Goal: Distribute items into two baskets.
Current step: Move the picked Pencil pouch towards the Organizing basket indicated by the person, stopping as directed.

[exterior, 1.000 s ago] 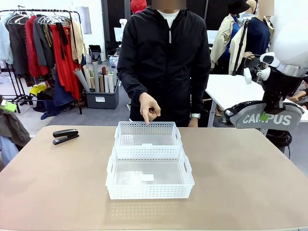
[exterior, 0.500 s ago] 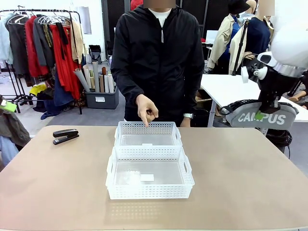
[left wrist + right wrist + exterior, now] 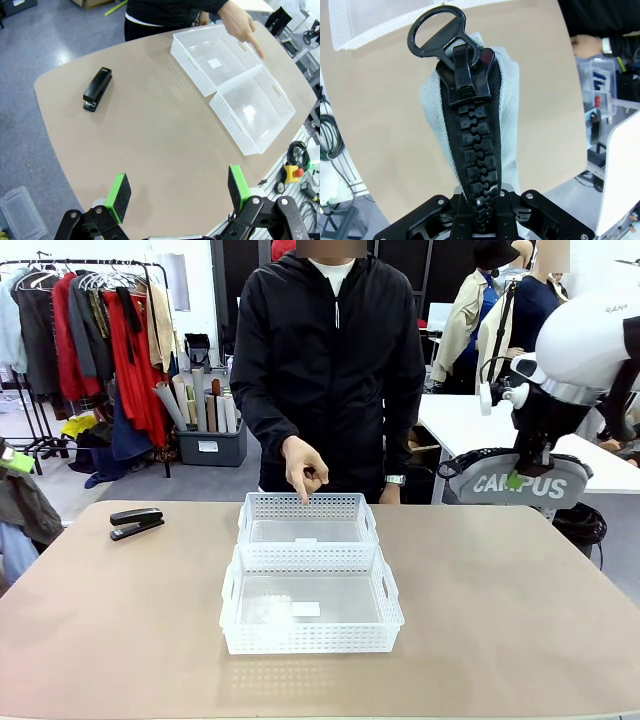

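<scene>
Robot's right gripper [image 3: 517, 479]: pressed together on pouch [image 3: 562, 487], pinching it at top edge, mid-length. Right wrist view: fingers clamp zip line, black zip w/ ring pull [image 3: 436, 27] pointing away from cam.
- Pouch: grey fabric, white "CAMPUS" print partly behind green pad. Hangs in air at far right, clear of table [image 3: 120, 620], level lengthwise. Right of baskets, well apart.
- left gripper [image 3: 178, 189]: spread wide, holds nothing; green pads [image 3: 118, 195] over near-left part of table.
- Stapler [image 3: 136, 522]: black, lies flat on table, far left, well apart from baskets. Untouched.
- far basket [image 3: 305, 502]: white lattice sides, clear bottom, centre of table, nothing in it.
- near basket [image 3: 310, 638]: same type, touching far basket end to end, nothing in it; small white label on bottom.
- Person's hand [image 3: 305, 468]: index finger down, tip at far rim of far basket; other fingers curled. Person stands at far side, black jacket.
</scene>
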Tool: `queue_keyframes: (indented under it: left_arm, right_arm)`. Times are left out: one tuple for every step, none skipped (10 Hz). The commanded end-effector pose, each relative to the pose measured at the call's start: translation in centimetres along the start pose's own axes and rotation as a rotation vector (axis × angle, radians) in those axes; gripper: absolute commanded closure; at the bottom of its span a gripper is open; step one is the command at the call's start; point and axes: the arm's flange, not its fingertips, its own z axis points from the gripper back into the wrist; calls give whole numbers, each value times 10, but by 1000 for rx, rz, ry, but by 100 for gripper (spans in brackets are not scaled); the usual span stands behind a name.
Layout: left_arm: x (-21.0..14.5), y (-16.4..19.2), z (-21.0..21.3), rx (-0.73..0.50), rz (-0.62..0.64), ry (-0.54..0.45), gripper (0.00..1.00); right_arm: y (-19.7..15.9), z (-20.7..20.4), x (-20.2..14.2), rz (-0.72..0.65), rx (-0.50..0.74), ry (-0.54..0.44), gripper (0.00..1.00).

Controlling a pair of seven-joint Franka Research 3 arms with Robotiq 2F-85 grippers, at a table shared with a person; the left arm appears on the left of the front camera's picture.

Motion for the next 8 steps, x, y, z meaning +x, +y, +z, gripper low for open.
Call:
queue_keyframes:
  left_arm:
    - [0,0,0,0,0,-1,0]
    - [0,0,0,0,0,-1,0]
    - [0,0,0,0,0,-1,0]
    - [0,0,0,0,0,-1,0]
    - [0,0,0,0,0,-1,0]
    - [0,0,0,0,0,-1,0]
    - [0,0,0,0,0,-1,0]
    - [0,0,0,0,0,-1,0]
  right_arm:
    - [-6,-2,15,-42,-33,-20,100]
    - [-7,-4,19,-42,-44,-32,100]
    - [-9,-5,23,-47,-51,-41,100]
    - [-11,-10,28,-35,-43,-47,100]
    - [-14,-12,32,-40,-48,-44,100]
    - [-17,-14,36,-34,-49,-52,100]
    - [-19,-16,40,-28,-44,-54,100]
    - [-21,-20,44,-24,-40,-56,100]
